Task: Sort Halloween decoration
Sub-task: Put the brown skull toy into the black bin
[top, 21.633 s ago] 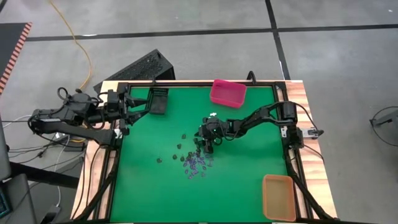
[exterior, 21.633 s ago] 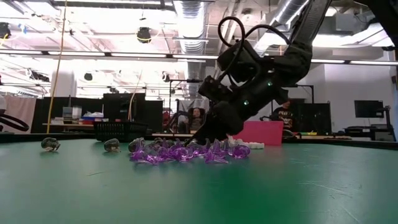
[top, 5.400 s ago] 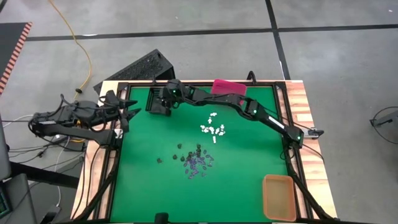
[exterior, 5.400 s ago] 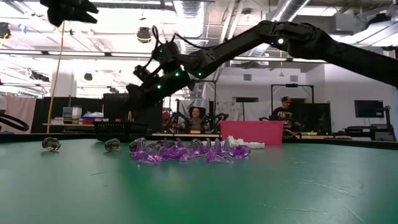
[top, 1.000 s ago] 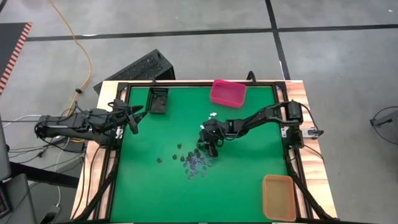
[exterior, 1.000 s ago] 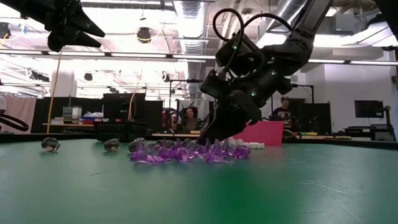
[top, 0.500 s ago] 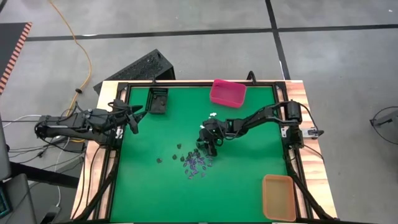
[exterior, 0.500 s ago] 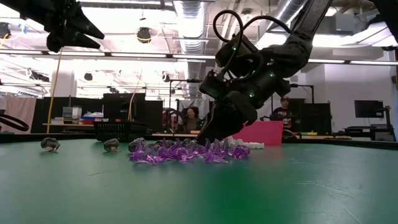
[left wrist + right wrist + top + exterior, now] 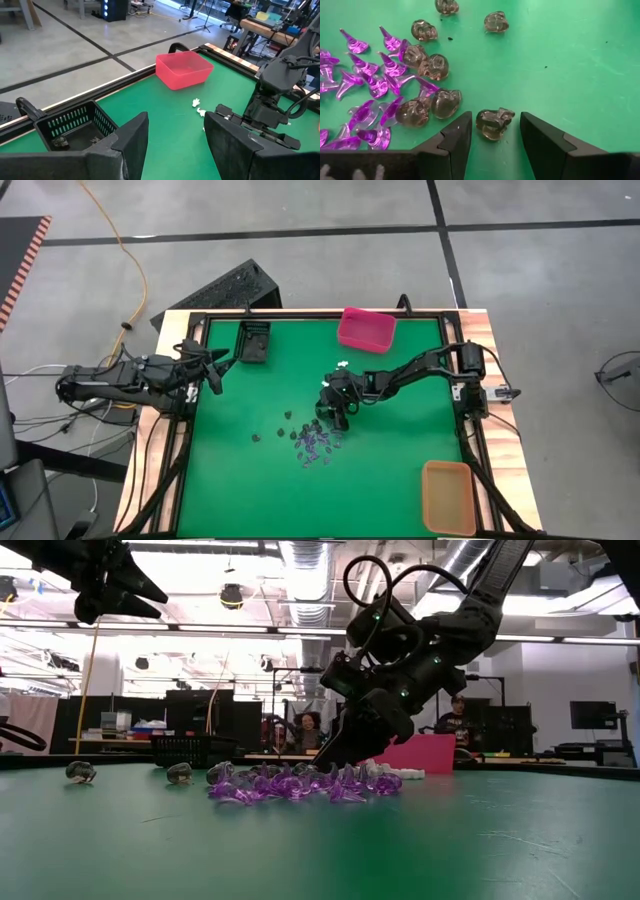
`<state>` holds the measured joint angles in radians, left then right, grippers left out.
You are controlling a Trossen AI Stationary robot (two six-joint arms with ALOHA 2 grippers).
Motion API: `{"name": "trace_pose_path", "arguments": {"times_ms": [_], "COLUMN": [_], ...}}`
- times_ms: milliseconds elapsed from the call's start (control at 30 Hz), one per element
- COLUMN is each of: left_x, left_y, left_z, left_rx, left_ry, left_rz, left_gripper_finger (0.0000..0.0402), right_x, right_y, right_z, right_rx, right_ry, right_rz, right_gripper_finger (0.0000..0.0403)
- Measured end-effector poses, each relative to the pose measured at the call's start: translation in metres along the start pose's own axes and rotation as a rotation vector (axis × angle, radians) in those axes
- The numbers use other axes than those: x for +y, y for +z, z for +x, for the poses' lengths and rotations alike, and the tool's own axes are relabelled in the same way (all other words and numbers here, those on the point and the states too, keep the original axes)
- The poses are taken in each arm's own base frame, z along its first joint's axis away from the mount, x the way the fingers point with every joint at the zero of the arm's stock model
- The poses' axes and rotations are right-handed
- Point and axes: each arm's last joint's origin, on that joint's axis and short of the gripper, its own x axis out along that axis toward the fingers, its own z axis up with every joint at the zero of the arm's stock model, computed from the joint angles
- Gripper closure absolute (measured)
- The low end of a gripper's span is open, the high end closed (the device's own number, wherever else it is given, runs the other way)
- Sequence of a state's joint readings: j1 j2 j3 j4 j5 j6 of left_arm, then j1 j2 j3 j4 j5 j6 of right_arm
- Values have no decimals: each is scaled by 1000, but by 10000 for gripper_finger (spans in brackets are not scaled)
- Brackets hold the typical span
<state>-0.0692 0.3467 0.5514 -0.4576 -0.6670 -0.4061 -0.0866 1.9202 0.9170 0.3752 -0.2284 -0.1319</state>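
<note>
The right gripper (image 9: 492, 131) is down at the green table (image 9: 400, 460) near its middle, its two fingers spread with one dark skull trinket (image 9: 493, 122) lying on the mat in the gap between them; neither finger visibly touches it. In the right wrist view seven more dark skulls (image 9: 433, 65) can be counted: three lie apart from the rest, two sit side by side, and two rest just beside the fingers against the purple witch-hat trinkets (image 9: 370, 67). Those overlap in a heap (roughly a dozen, too tangled for an exact count). From above, the dark and purple pieces form one loose scatter (image 9: 312, 442) just beside the gripper, toward the table's left half, with a couple of small white trinkets (image 9: 342, 364) between the gripper and the pink bin (image 9: 366, 328). There are three bins: the pink one at the far edge, an orange bin (image 9: 448, 496) at the near right corner, and a black basket (image 9: 65, 124) at the far left corner, with two small dark pieces visible in it. The left gripper (image 9: 172, 131) waits above the table's left edge, fingers apart and empty.
</note>
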Motion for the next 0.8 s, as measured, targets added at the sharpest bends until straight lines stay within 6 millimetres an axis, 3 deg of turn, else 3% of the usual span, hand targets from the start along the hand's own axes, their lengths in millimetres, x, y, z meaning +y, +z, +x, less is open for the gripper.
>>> {"name": "trace_pose_path", "arguments": {"times_ms": [433, 800], "left_x": [0, 0], "left_y": [0, 0], "left_z": [0, 0], "left_rx": [0, 0], "left_ry": [0, 2], "left_rz": [-2, -6], "left_gripper_finger": [219, 219], "right_x": [0, -2], "right_y": [0, -4], "right_z": [0, 14], "right_rx": [-1, 19], "right_ry": [-4, 3], "right_rz": [-24, 29], "right_gripper_finger": [228, 233]}}
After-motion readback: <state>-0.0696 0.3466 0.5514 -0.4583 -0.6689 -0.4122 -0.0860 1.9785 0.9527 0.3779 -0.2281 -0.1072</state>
